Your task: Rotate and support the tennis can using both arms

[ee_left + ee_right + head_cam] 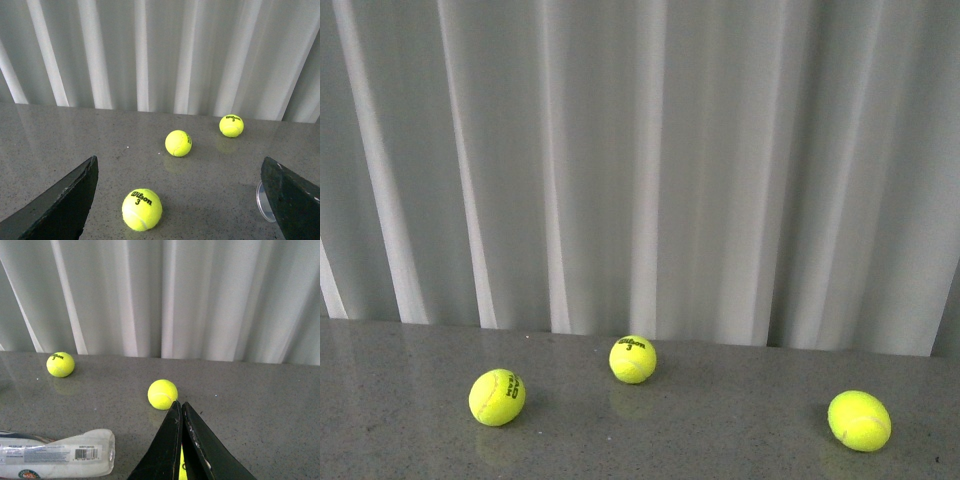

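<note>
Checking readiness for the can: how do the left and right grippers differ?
The left gripper stands wide open; the right gripper is shut, fingers together. The left gripper faces three tennis balls; the right gripper three, plus the tennis can lying flat. Both have black fingers.

Test-lab setup, grey speckled tabletop (400, 440), white curtain (720, 150) bkgd

Pale pleated curtain (650, 150) behind a glossy grey speckled tabletop (400, 400)
</note>
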`<state>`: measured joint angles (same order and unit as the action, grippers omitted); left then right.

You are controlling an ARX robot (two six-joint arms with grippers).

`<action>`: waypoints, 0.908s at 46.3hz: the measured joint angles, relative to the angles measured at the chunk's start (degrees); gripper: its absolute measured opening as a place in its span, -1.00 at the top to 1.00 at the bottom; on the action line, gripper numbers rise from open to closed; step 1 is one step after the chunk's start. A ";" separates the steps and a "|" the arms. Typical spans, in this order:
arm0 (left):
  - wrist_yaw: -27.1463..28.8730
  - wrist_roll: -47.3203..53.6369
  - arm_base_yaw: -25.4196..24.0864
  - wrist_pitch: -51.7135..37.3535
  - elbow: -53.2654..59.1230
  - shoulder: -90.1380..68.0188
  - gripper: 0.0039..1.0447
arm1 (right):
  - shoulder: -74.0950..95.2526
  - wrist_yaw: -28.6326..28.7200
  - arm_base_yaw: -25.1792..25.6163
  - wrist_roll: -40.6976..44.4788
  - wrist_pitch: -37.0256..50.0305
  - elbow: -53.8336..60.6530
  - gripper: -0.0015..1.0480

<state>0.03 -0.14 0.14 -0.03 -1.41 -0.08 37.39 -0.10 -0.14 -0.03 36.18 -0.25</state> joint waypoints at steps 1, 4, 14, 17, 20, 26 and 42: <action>0.00 0.00 0.00 0.00 0.00 0.00 -0.88 | -1.03 0.00 0.00 0.00 -1.05 0.00 0.93; -0.02 0.00 0.00 0.00 0.00 0.00 -0.88 | -4.22 0.00 0.00 0.00 -3.69 0.00 0.93; 0.00 0.00 0.00 0.00 0.00 0.00 -0.88 | -12.00 0.04 0.00 0.00 -10.99 0.00 0.93; 0.00 0.00 0.00 0.00 0.00 0.00 -0.88 | -13.73 0.04 0.00 0.00 -12.55 0.00 0.93; -0.02 0.00 0.00 0.00 0.00 0.00 -0.88 | -15.56 0.02 0.00 0.00 -14.23 0.00 0.93; 0.00 0.00 0.00 0.00 0.00 0.00 -0.88 | -18.43 0.04 0.00 0.00 -17.14 0.00 0.93; -0.02 0.00 0.00 0.00 0.00 0.00 -0.88 | -24.26 0.07 0.00 0.00 -22.88 0.00 0.93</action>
<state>0.01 -0.14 0.14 -0.03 -1.41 -0.08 13.13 -0.03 -0.14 -0.03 13.30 -0.25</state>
